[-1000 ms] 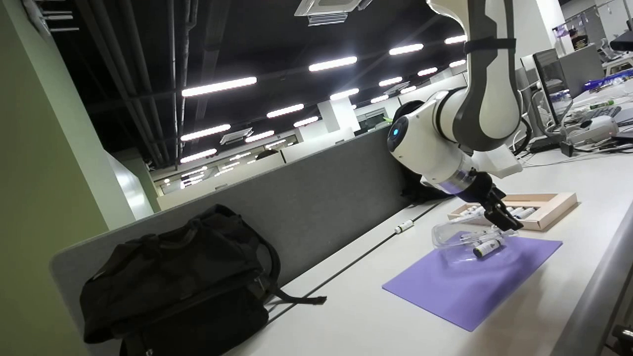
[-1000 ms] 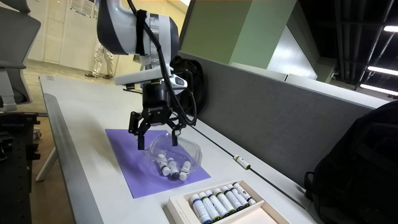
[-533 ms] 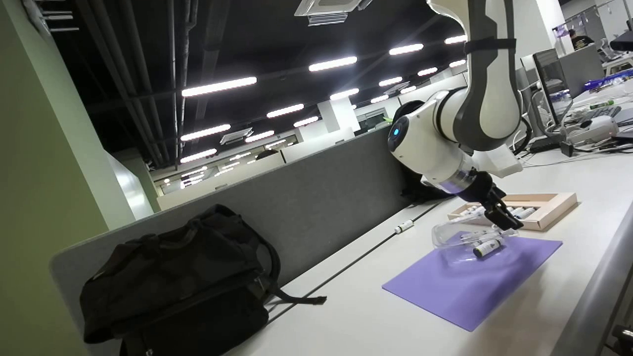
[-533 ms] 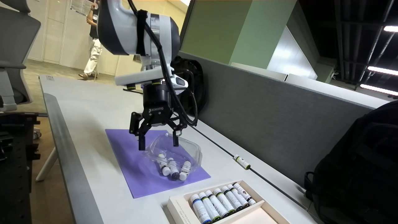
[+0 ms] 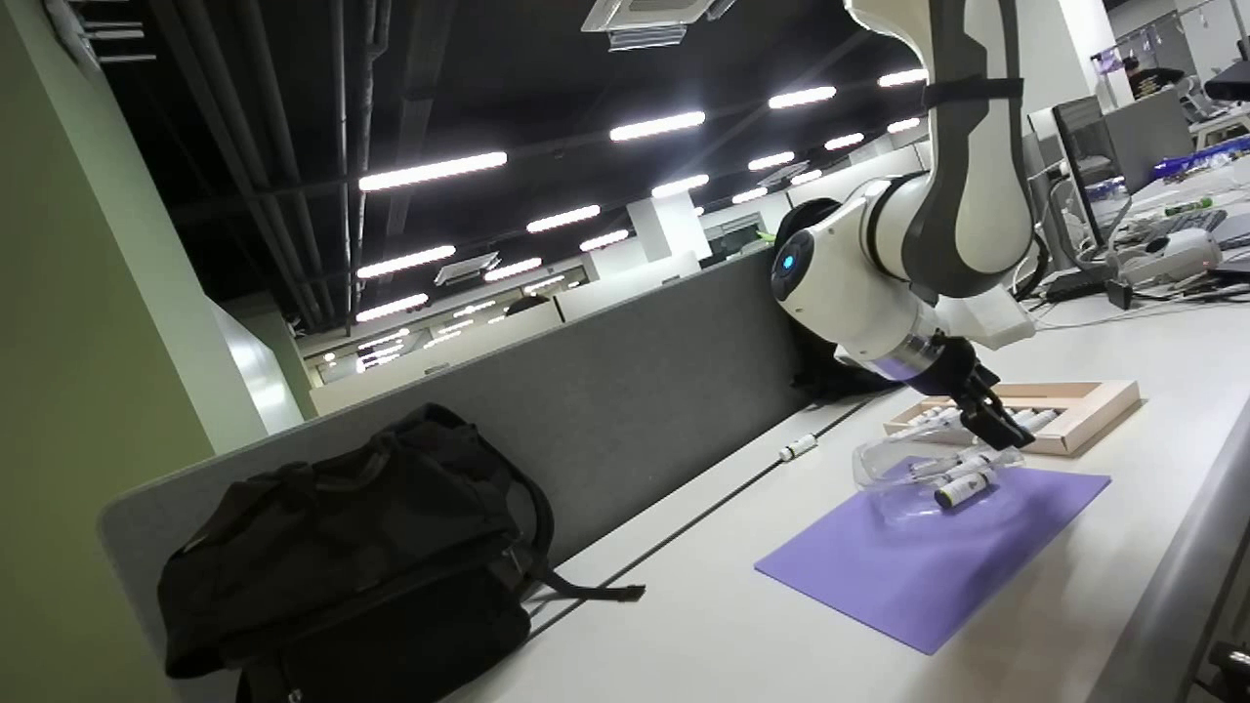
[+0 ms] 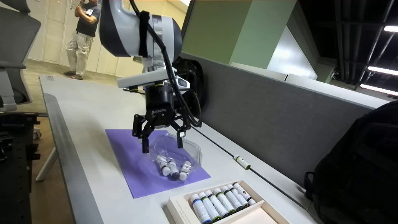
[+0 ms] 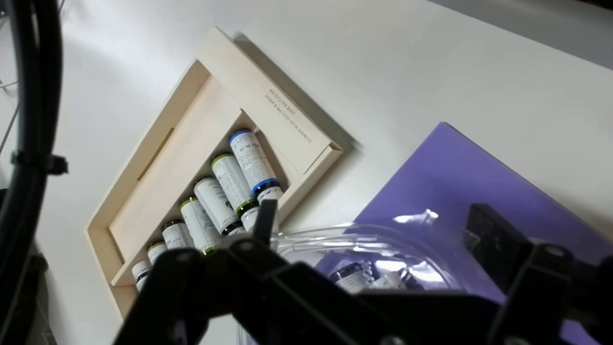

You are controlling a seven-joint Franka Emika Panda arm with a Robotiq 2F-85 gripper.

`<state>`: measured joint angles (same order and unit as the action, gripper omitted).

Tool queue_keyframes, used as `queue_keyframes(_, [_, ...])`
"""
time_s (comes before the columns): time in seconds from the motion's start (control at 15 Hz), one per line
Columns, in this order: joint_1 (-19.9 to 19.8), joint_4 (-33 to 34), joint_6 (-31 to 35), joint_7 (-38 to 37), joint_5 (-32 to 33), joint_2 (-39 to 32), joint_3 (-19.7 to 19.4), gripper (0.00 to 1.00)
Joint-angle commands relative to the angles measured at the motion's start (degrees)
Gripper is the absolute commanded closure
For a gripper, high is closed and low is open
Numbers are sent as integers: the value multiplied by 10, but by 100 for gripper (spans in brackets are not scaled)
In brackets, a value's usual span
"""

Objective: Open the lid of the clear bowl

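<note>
Standing far left of the end effector, in an exterior view, is an office chair; next, left and well beyond, is a person in a dark top. Purple sheet: flat on the bench, running beneath the end effector from left to right. End effector: raised above the sheet, its two fingers spread well apart. Clear bowl: on the sheet, below the end effector and slightly right, three small bottles showing through the plastic. Lid: in the same clear mass, under the fingers; the line between lid and bowl cannot be made out, nor whether a fingertip touches. Pale box: lower right of the end effector, seven bottles in a row. Single bottle: right, lying on its side near the grey partition. Black backpack: far right.
</note>
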<state>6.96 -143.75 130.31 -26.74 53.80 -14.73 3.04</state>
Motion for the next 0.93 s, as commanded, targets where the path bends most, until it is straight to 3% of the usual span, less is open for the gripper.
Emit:
queue_keyframes(0.0, [7, 1, -1, -47, 52, 6, -10, 0])
queue_keyframes(0.4, [1, -1, -6, -114, 140, 6, -9, 0])
queue_keyframes(0.87, [-4, -9, -32, -145, 184, 47, -5, 0])
